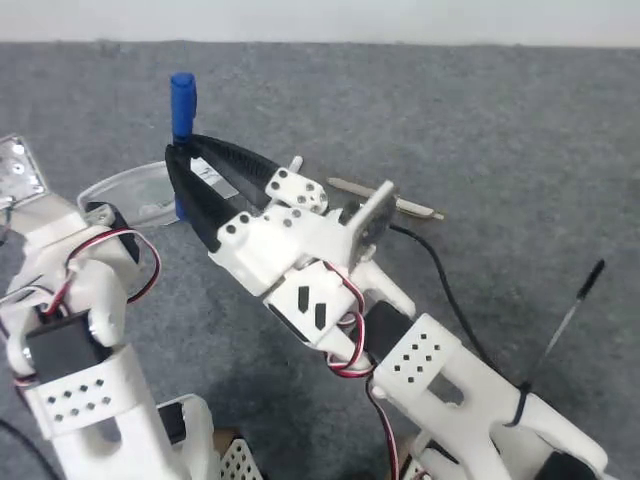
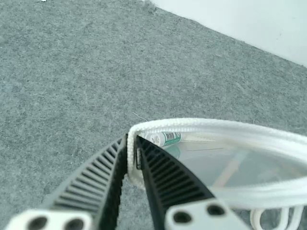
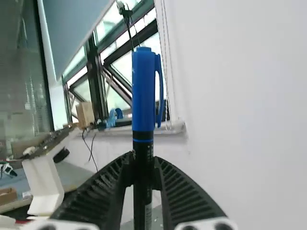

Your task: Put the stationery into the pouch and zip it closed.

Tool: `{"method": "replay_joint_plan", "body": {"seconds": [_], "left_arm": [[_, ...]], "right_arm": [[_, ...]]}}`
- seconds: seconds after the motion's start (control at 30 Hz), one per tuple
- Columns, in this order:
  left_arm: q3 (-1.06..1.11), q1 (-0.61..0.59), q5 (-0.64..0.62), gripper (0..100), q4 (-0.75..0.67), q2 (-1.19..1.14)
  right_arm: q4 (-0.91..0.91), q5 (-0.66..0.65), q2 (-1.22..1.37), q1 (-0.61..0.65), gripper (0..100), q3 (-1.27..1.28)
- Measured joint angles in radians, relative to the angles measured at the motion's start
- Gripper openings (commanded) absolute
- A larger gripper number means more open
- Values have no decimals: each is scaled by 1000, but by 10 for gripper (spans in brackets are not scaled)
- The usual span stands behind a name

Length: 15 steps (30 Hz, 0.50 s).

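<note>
**Fig. Blue marker held upright beside the mouth of the pouch.**

My right jaws grip a blue marker (image 3: 144, 96) by its barrel, cap uppermost. My left jaws are pinched narrow on the white zip rim of the clear pouch (image 2: 201, 125), which has a green-labelled item (image 2: 165, 139) inside. In the high view the pouch lies at ten o'clock on the grey tabletop (image 1: 480, 120). A pale flat stick (image 1: 415, 208) lies at one o'clock. To do this step well, I judge the marker should be tilted toward the mouth, the rim held lifted, and the marker released only once inside.
</note>
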State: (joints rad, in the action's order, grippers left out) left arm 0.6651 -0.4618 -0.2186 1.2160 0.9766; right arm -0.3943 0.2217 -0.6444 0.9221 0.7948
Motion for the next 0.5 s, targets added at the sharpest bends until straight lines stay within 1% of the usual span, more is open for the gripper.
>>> {"method": "replay_joint_plan", "body": {"seconds": [0.07,0.33,0.5], "left_arm": [[0,0,0,12,0,0],[0,0,0,12,0,0],[0,0,0,12,0,0]], "right_arm": [[-38,0,0,0,7,17],[-94,0,37,0,7,20],[-264,-9,166,-18,7,20]]}}
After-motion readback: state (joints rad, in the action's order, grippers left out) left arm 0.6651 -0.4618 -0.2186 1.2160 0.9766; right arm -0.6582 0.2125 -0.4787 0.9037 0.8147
